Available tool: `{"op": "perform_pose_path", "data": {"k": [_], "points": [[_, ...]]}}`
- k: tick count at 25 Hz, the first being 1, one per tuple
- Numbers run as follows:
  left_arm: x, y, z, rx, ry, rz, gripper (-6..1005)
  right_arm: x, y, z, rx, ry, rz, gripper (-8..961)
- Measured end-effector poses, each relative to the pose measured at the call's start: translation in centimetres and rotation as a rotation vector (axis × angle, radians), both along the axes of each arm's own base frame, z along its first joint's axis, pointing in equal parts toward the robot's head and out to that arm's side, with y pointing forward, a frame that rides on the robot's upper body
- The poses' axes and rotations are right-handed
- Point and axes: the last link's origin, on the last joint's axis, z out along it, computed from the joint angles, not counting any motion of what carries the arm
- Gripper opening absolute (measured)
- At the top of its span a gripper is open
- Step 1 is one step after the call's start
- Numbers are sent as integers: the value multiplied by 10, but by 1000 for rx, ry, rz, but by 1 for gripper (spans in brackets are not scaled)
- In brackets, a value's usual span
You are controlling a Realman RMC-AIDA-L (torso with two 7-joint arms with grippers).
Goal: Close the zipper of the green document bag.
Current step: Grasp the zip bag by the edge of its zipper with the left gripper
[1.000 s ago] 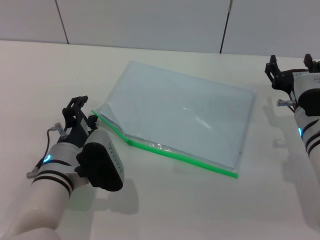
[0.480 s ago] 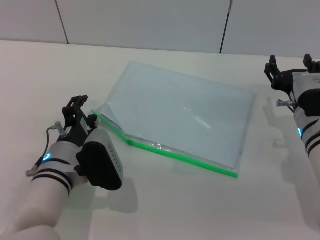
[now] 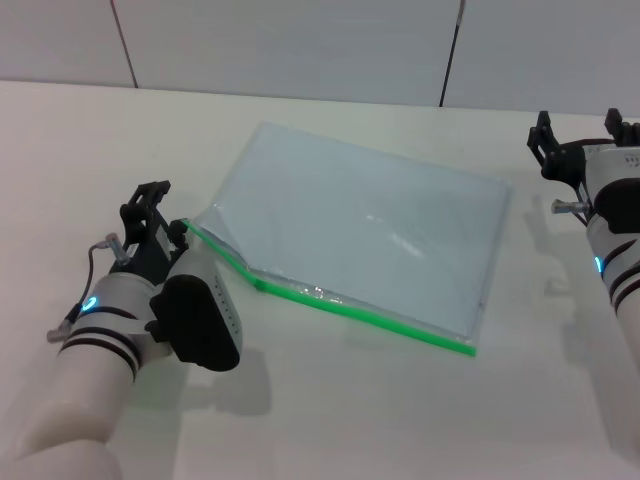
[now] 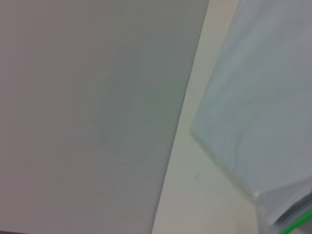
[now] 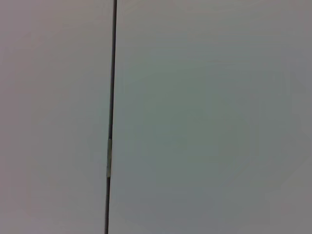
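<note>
The green document bag (image 3: 370, 235) lies flat in the middle of the white table, a translucent pale blue-grey pouch. Its zipper (image 3: 360, 315), a bright green strip, runs along the near long edge. At the left corner (image 3: 212, 222) the upper sheet is lifted and the green strip kinks (image 3: 258, 283). My left gripper (image 3: 163, 215) stands open right beside that lifted corner, at the zipper's left end. The left wrist view shows the bag's surface (image 4: 263, 122) and a bit of green edge (image 4: 297, 225). My right gripper (image 3: 583, 135) is open, parked off the bag's far right corner.
A grey panelled wall (image 3: 300, 45) runs behind the table's far edge. The right wrist view shows only that wall and a dark seam (image 5: 111, 117). Bare white tabletop (image 3: 350, 420) stretches in front of the bag.
My left gripper has shifted slightly to the left and farther away along the bag's corner. The bag and the right arm have not moved.
</note>
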Motion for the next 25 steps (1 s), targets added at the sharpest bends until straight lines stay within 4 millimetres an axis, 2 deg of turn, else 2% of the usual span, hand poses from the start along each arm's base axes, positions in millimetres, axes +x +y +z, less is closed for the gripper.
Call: {"op": "perform_pose_path", "data": {"k": [25], "points": [[3,5,-9,-74,37,-18,582,-3,0,-1,0,3,8,830]]}}
